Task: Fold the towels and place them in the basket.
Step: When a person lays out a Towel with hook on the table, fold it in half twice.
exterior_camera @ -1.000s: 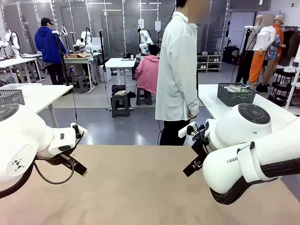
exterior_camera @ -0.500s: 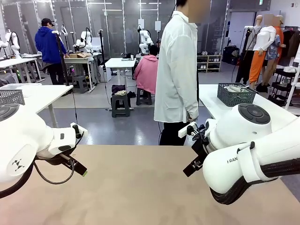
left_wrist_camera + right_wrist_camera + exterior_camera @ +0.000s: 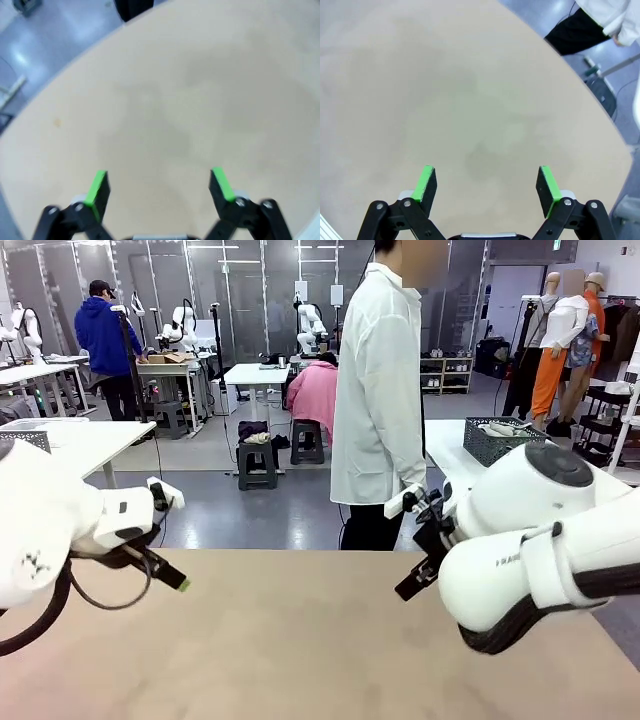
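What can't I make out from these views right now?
- Front view: what lies in the basket, too small to tell.
- Front view: the far right part of the table, hidden behind the right arm.
- Left wrist view: fine detail of the table, blurred.

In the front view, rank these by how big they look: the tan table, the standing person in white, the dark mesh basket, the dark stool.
Largest to smallest:
1. tan table
2. standing person in white
3. dark mesh basket
4. dark stool
Basket and stool stand farther back; real sizes unsure.
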You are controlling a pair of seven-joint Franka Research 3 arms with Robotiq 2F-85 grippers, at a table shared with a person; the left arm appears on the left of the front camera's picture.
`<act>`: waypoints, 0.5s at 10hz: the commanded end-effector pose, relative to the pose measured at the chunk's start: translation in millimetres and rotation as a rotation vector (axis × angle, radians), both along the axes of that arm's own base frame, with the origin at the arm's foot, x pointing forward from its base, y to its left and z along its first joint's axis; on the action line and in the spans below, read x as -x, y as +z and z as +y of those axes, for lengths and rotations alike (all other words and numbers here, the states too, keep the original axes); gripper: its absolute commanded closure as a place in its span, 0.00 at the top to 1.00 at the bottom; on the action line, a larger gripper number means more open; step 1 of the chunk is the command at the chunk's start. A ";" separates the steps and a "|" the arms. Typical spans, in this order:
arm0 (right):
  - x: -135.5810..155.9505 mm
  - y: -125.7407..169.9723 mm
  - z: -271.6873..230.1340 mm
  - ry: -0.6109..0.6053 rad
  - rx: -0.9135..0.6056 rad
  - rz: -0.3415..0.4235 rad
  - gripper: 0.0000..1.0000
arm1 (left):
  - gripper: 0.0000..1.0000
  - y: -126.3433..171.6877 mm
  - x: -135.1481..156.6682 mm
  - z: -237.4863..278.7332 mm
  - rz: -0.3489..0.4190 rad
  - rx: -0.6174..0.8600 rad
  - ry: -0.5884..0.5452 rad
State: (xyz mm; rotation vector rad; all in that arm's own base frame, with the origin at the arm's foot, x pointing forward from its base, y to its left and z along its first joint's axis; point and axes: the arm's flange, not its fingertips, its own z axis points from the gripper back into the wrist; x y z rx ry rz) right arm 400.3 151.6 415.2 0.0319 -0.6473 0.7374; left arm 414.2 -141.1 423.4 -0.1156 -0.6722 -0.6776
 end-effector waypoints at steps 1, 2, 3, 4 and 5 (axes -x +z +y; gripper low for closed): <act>-7.8 50.7 -49.8 0.112 -0.029 -0.024 1.00 | 1.00 36.4 -25.0 39.1 -0.029 0.060 -0.158; -7.0 78.7 -74.5 0.167 -0.039 -0.043 1.00 | 1.00 60.4 -34.9 57.9 -0.058 0.071 -0.221; -4.2 108.8 -105.5 0.232 -0.054 -0.056 1.00 | 1.00 86.5 -43.6 84.1 -0.098 0.078 -0.276; 1.6 131.3 -129.7 0.280 -0.051 -0.069 1.00 | 1.00 107.6 -49.2 107.4 -0.124 0.087 -0.317; 8.0 149.7 -150.3 0.323 -0.043 -0.077 1.00 | 1.00 124.7 -51.3 128.1 -0.149 0.079 -0.337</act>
